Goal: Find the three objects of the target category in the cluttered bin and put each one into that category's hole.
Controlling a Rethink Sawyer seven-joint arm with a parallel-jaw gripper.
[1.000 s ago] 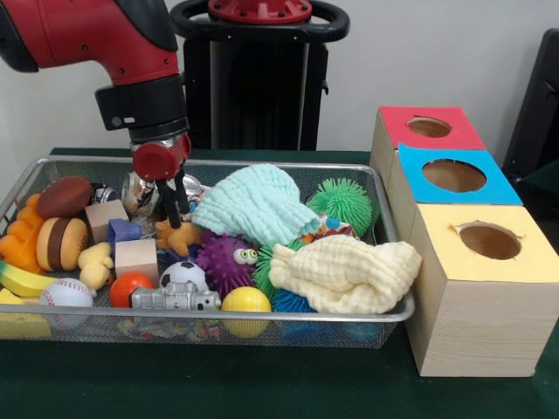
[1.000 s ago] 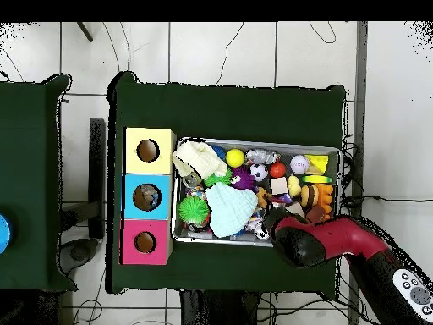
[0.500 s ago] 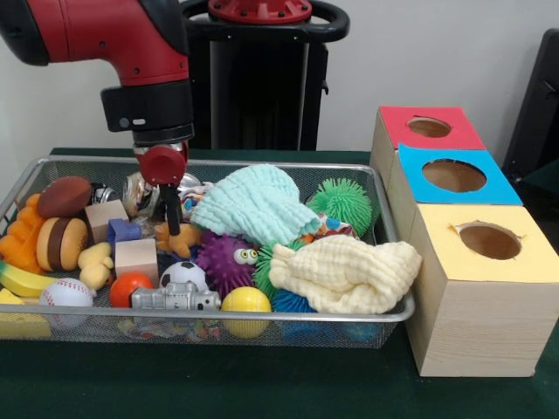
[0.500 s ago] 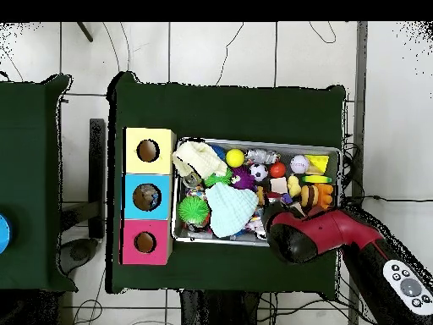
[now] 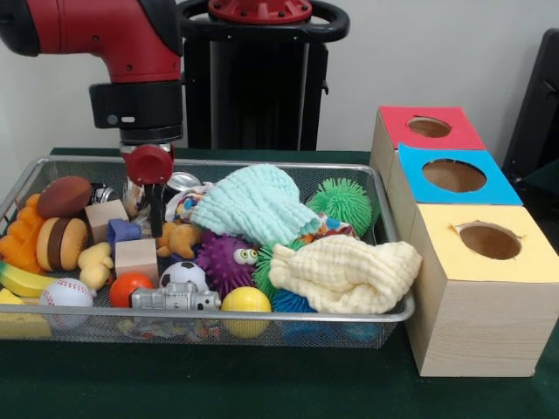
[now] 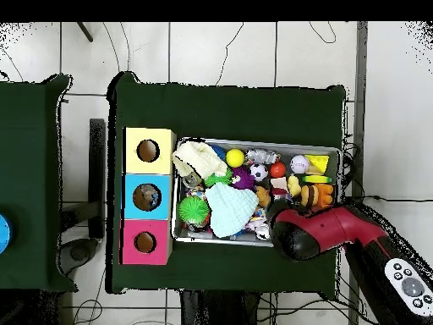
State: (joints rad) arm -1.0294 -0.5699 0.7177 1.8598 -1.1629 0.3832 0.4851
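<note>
Along the bin's near rim lay a baseball, an orange ball, a silver toy and a yellow ball. Behind them sat a wooden block, a soccer ball and a purple spiky ball. The claw hung over the bin's far left part, just left of an orange plush toy; whether it was wide or narrow could not be told. On the desk beside the bin's right end stood the yellow box, then the blue box, then the red box, each with a hole on top.
</note>
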